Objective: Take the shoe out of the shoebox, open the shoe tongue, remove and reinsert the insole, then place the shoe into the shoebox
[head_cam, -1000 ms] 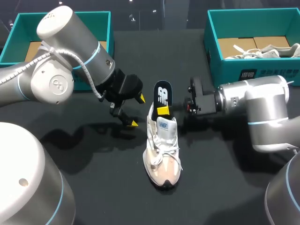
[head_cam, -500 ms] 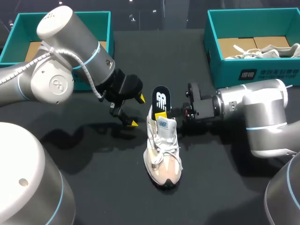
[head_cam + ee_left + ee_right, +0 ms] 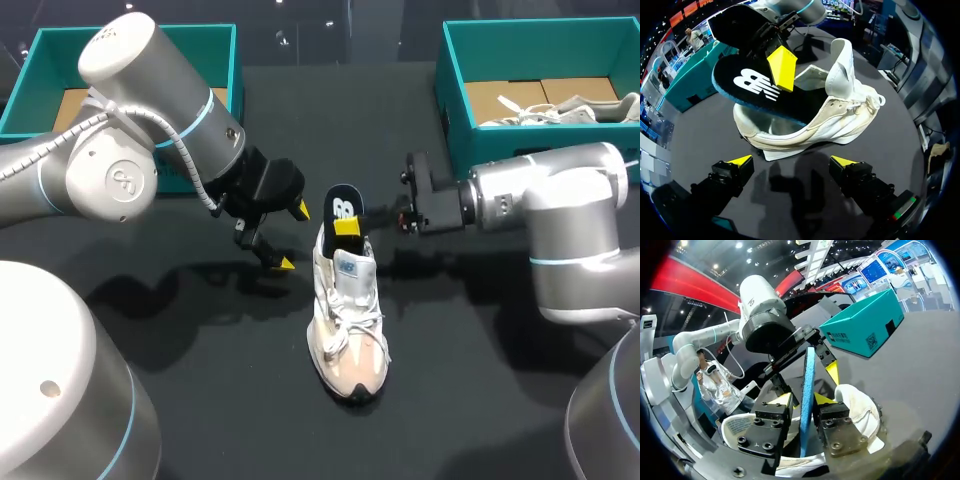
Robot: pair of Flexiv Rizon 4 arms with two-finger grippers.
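One insole (image 3: 808,371), right claw (image 3: 805,400) — pinching narrowly

Shoe (image 3: 347,315): middle of the counter (image 3: 200,400), toe toward the robot, heel away.
Insole (image 3: 343,205): tilted up out of the shoe's heel opening, clamped between the right gripper's (image 3: 350,225) fingers.
Left gripper (image 3: 292,236): just left of the heel, apart from it.
Left shoebox (image 3: 40,60): far left.
Right shoebox (image 3: 480,150): far right, holding a second shoe (image 3: 570,105).
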